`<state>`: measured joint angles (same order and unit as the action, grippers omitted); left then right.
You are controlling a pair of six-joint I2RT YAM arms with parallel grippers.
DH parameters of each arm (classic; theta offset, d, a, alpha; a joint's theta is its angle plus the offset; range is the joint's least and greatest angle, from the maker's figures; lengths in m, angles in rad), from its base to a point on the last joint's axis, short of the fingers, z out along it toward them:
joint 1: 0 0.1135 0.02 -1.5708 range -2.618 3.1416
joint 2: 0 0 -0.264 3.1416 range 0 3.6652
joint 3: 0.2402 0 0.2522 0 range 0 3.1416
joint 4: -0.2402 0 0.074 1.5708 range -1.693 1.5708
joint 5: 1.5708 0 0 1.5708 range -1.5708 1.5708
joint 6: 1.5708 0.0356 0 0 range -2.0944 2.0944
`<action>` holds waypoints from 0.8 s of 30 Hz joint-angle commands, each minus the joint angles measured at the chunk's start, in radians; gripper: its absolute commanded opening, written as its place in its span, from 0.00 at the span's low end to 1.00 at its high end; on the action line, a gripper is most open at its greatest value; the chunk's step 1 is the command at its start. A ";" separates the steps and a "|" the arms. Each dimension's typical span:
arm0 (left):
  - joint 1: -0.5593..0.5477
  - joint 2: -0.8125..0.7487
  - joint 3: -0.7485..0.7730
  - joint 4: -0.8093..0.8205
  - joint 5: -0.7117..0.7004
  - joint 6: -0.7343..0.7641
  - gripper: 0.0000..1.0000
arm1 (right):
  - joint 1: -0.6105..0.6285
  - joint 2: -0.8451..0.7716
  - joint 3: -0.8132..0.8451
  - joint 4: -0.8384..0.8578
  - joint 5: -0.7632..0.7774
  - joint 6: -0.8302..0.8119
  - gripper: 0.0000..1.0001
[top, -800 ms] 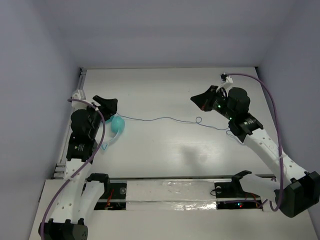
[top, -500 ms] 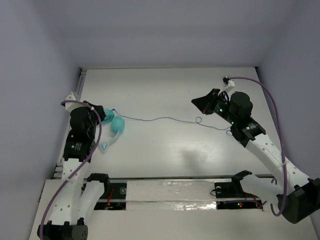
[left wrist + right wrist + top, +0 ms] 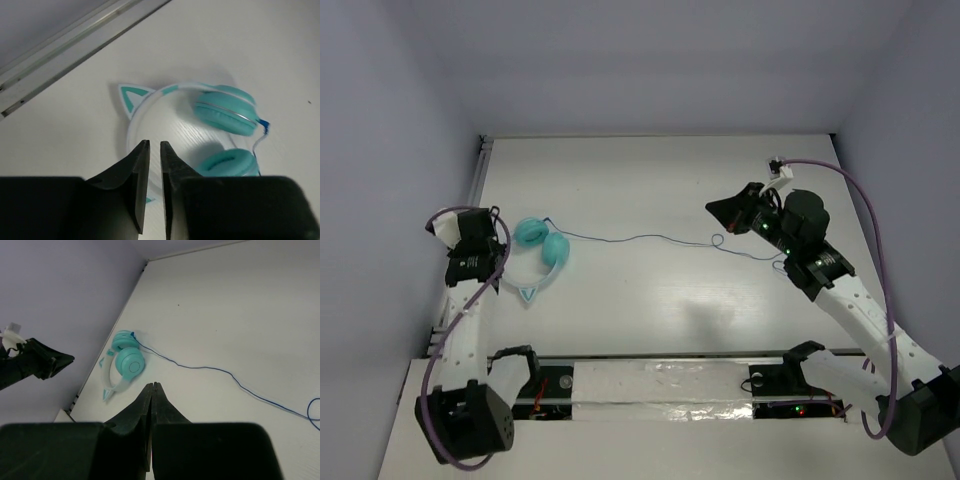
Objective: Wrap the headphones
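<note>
Well, your headphones point(image 3: 554, 250) lie flat at the left of the worktop point(image 3: 650, 300): two teal cups, a pale cat-eared headband, and a thin blue cord point(image 3: 640, 238) trailing right. Your left fingers point(image 3: 141, 162) are slightly open and your right fingers point(image 3: 151, 400) are closed, both holding nothing.

Teal headphones point(image 3: 540, 252) lie flat, far left; cord point(image 3: 650, 239) trails right.

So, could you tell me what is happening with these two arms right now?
Two robot arms are set to wrap the teal cat-eared headphones, which lie on the white table with their thin dark-blue cord stretched out, not yet wound. The left gripper is slightly open and empty beside them; the right gripper, shut and also empty, is near the cord's far end.
</note>
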<state>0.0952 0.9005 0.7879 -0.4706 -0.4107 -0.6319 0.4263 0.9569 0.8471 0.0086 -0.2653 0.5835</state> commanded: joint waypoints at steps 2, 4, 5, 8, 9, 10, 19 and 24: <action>0.207 0.124 -0.045 0.072 0.104 0.032 0.15 | 0.005 -0.007 0.004 0.027 0.008 -0.011 0.00; 0.230 0.188 -0.052 0.087 0.154 0.043 0.22 | 0.005 -0.015 0.001 0.027 0.006 -0.011 0.00; 0.230 0.237 -0.052 0.087 0.153 0.038 0.27 | 0.005 -0.017 0.000 0.028 0.008 -0.011 0.04; 0.230 0.259 -0.072 0.116 0.193 0.043 0.57 | 0.005 -0.020 0.000 0.030 0.006 -0.011 0.12; 0.230 0.258 -0.073 0.116 0.194 0.043 0.60 | 0.005 -0.017 -0.002 0.031 0.005 -0.011 0.13; 0.230 0.258 -0.075 0.122 0.194 0.044 0.64 | 0.005 -0.014 -0.003 0.031 0.005 -0.010 0.15; 0.121 0.317 -0.099 0.108 0.138 -0.032 0.62 | 0.005 0.008 0.000 0.039 -0.015 -0.002 0.17; 0.121 0.357 -0.157 0.132 0.135 -0.110 0.58 | 0.005 0.005 -0.002 0.036 -0.017 -0.002 0.18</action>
<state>0.2157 1.2495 0.6621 -0.3519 -0.2531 -0.6823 0.4263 0.9695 0.8452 0.0078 -0.2691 0.5804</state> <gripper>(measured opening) 0.587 0.175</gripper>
